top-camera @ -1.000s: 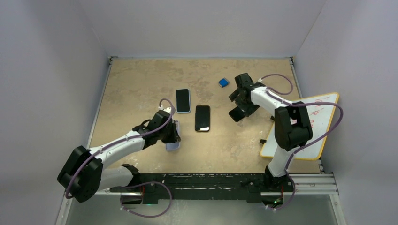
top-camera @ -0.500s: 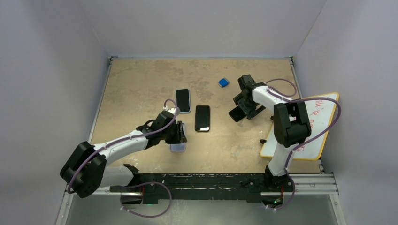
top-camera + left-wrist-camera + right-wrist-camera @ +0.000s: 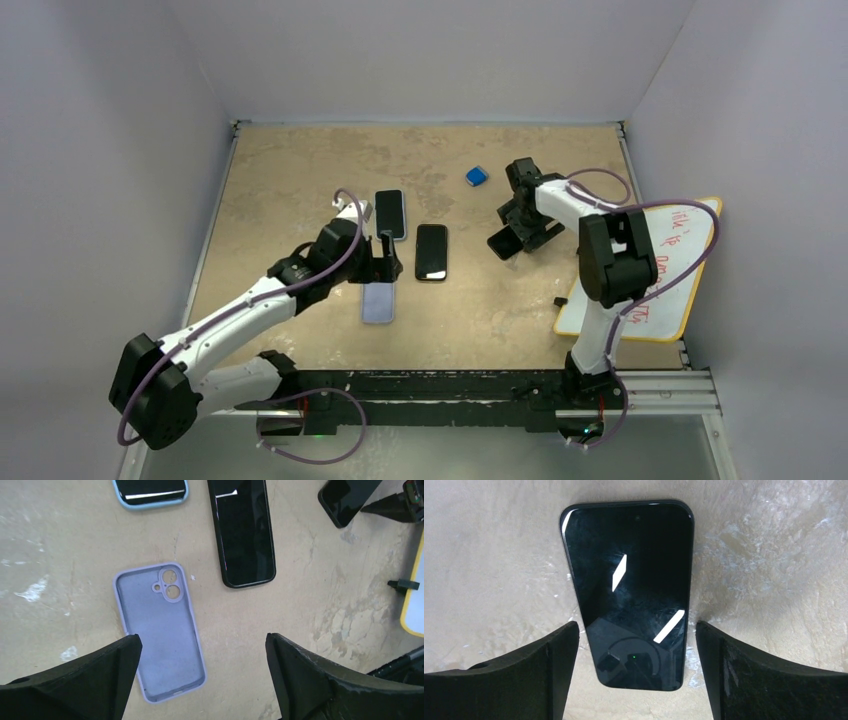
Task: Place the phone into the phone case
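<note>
An empty lilac phone case (image 3: 378, 303) (image 3: 160, 630) lies flat on the table, hollow side up. My left gripper (image 3: 385, 255) (image 3: 202, 637) hovers over its lower end, open and holding nothing. A bare black phone (image 3: 431, 252) (image 3: 245, 535) lies just right of the case. Further right, another black phone (image 3: 505, 243) (image 3: 631, 595) lies screen up. My right gripper (image 3: 520, 235) (image 3: 636, 625) stands open over its near end, a finger on each side, with table showing in the gaps.
A phone in a light blue case (image 3: 390, 214) (image 3: 150, 490) lies behind the lilac case. A small blue object (image 3: 476, 177) sits at the back. A yellow-rimmed whiteboard (image 3: 650, 270) rests at the right edge, a small black piece (image 3: 560, 300) beside it.
My left gripper carried the lilac case toward the middle, opened and left it flat on the table, then drew back. The right gripper settled closer round its phone.
</note>
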Motion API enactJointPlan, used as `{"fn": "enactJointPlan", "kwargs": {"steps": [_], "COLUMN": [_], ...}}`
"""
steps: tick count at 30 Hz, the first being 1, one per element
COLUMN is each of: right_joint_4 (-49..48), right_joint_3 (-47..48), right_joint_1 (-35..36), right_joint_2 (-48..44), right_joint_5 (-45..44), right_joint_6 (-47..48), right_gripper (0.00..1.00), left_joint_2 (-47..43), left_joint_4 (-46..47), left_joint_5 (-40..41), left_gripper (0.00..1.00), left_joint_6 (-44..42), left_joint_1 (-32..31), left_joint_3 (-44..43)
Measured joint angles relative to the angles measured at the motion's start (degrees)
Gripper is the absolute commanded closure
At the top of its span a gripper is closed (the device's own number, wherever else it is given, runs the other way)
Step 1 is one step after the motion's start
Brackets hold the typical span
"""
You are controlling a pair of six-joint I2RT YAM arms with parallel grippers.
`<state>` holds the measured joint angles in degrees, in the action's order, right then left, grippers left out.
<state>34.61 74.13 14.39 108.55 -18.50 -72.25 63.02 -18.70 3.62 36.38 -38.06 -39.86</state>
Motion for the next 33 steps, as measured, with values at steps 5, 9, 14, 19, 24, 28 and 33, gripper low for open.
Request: {"fn": "enactJointPlan", "kwargs": {"steps": [5, 9, 14, 19, 24, 28, 33], "right_joint_4": [0.22, 1.03, 2.78, 4.76, 5.95, 7.26, 9.27], "right_joint_3": [0.87, 1.55, 2.62, 4.33, 5.4, 6.8, 8.26], "right_joint_1": [-0.11, -0.11, -0.22, -0.22, -0.22, -0.2, -0.22], "right_joint_2": [1.22, 1.73, 2.51, 3.65, 4.52, 5.55, 6.67], "right_joint_5": [-0.02, -0.04, -0.28, -0.81, -1.51, -1.62, -1.88], "right_joint_6": [-0.28, -0.52, -1.6, -3.28, -4.26, -4.35, -4.76], "right_gripper": [0.15, 0.2, 0.26, 0.25, 0.14, 0.16, 0.25], "left_joint_2": [-1.97, -1.95, -0.76, 2.36, 4.07, 6.27, 7.85], "left_joint_4": [-2.58, -4.04, -3.52, -3.23, -2.84, -1.88, -1.11], "left_joint_5": [3.5, 4.04, -0.72, -5.18, -6.64, -7.54, -9.51], "left_gripper": [0.01, 0.06, 0.12, 0.14, 0.16, 0.19, 0.21], "left_joint_6": [-1.7, -1.4, -0.96, -0.98, -1.07, -1.09, -1.27], "left_joint_1": [0.02, 0.87, 8.13, 12.9, 12.94, 12.94, 12.94], "left_joint_3": [-1.51, -1.14, 2.21, 4.63, 4.72, 4.74, 5.18]}}
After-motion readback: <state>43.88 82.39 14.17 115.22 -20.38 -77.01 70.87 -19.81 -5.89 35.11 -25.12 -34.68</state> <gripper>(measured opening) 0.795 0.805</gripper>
